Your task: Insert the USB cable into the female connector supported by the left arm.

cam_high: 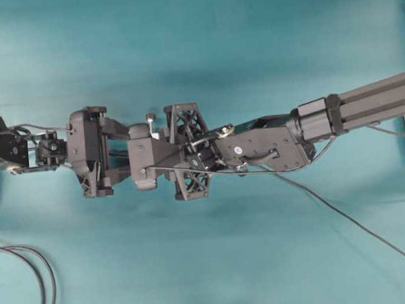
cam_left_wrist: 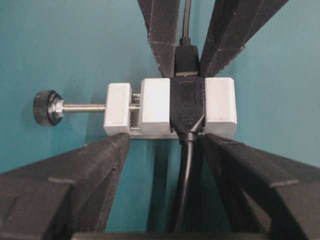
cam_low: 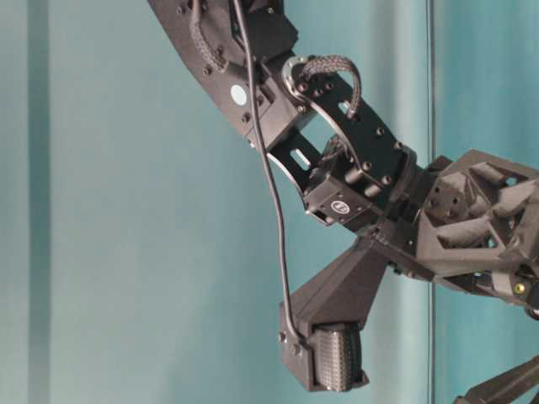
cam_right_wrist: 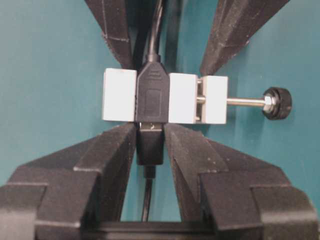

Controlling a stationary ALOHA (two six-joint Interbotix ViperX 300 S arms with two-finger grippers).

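Teal counter (cam_high: 180, 28) fills the ground under the female connector (cam_left_wrist: 170, 107), which hangs in the air above it at the middle of the overhead view. Off to the right of the connector there, the square boom (cam_high: 366, 106) of the right arm reaches in towards it. Far below and to the left of the connector in that view, black looped cables (cam_high: 37, 275) lie on the counter.

On the connector's left in the overhead view, the left gripper (cam_left_wrist: 165, 142) supports the white block. In the left wrist view its two solid fingers (cam_left_wrist: 65, 185) stand spread wide and touch the block's lower corners, bearing it.

From the opposite side of the connector comes the right gripper (cam_right_wrist: 150, 132). Its fingers (cam_right_wrist: 107, 165) lie close along either side of the plug just beside the block. I cannot tell whether they press on the plug or stand a hair clear of it.

Between the connector's white halves runs its black band, and the USB cable (cam_right_wrist: 150, 147) meets that band end-on. In the right wrist view a sliver of the plug's silvery tip shows right at the block's edge, so the plug sits at least partly in. The thin dark cable trails away from the connector between the right gripper's fingers.

Sideways out of the connector sticks a thin threaded pin ending in a dark knob (cam_left_wrist: 46, 108).
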